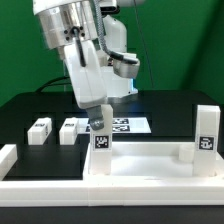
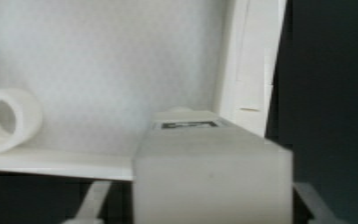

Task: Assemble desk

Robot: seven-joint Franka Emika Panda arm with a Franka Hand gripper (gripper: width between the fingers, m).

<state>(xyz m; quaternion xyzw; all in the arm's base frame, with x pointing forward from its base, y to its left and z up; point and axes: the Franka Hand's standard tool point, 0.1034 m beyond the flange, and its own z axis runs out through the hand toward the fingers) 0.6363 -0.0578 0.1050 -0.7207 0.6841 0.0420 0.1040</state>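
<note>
Leg (image 1: 101, 140) is being gripped upright by the gripper (image 1: 97, 121) at the tabletop (image 1: 140, 166) corner.
Round socket (image 2: 2, 120) is being seen beside, not under, the leg.

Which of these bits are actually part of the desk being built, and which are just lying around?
Part of the job:
- tabletop
- gripped leg, in the tool
- upright leg at the tabletop's corner
- two loose legs

Just lying about:
- marker board
- border rails
</note>
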